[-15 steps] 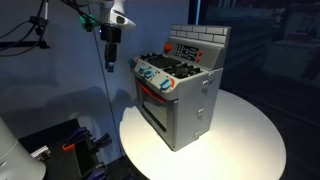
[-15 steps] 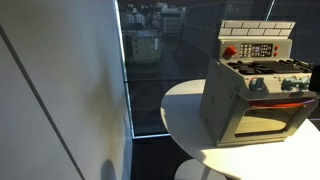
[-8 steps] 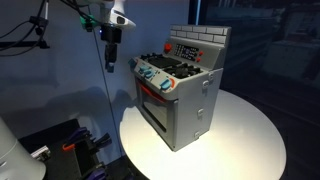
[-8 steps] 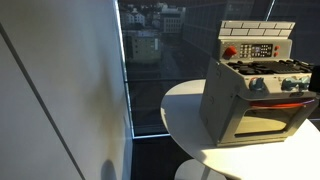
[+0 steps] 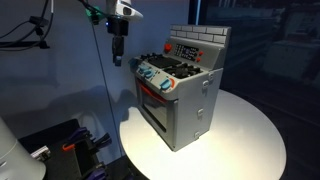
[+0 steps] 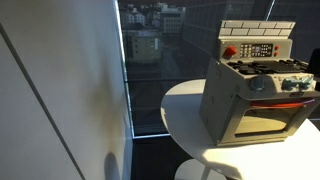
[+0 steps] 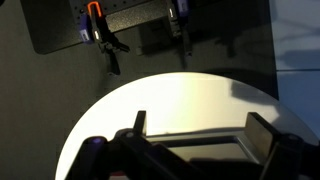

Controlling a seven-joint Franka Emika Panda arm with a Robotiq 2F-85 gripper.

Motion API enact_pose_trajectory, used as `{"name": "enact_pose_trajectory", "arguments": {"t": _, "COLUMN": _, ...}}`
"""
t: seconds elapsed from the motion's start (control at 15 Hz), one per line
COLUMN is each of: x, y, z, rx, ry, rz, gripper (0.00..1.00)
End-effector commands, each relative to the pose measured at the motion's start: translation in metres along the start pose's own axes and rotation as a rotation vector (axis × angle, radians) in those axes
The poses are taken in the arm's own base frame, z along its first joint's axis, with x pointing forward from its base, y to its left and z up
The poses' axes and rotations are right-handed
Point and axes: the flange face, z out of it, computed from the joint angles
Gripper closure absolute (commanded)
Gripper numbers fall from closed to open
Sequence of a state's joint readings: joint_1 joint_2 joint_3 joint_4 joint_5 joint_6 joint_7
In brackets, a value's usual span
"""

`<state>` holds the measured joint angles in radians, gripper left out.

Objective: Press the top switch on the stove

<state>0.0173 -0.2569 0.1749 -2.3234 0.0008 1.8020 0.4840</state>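
Observation:
The small grey stove (image 5: 182, 95) stands on a round white table in both exterior views, and it also shows here (image 6: 250, 95). Its brick-patterned back panel carries a dark control strip (image 5: 186, 49) with a red switch at one end (image 6: 230, 52). My gripper (image 5: 118, 58) hangs in the air beside the stove's knob side, apart from it. In the wrist view the two fingers are spread wide with nothing between them (image 7: 200, 130), and the white table shows below. The stove does not show clearly in the wrist view.
The round white table (image 5: 245, 135) bears only the stove. Dark cables hang in the air by the wall. A dark board with orange-handled clamps lies below (image 7: 100, 25). A large window stands behind the stove (image 6: 150, 50).
My gripper has shifted sideways toward the stove and slightly up. The stove has not moved.

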Motion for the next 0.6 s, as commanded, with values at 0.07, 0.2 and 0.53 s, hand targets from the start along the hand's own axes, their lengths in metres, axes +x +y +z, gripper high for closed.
{"name": "enact_pose_trajectory", "arguments": {"t": 0.07, "x": 0.025, "y": 0.026, "z": -0.043, "rx": 0.039, "ry": 0.051, "rz": 0.039, "gripper": 0.0}}
{"name": "enact_pose_trajectory", "arguments": {"t": 0.2, "x": 0.035, "y": 0.04, "z": -0.06, "rx": 0.062, "ry": 0.079, "rz": 0.067, "gripper": 0.0}}
{"name": "enact_pose_trajectory", "arguments": {"t": 0.53, "x": 0.057, "y": 0.076, "z": -0.092, "rx": 0.109, "ry": 0.156, "rz": 0.13, "gripper": 0.0}}
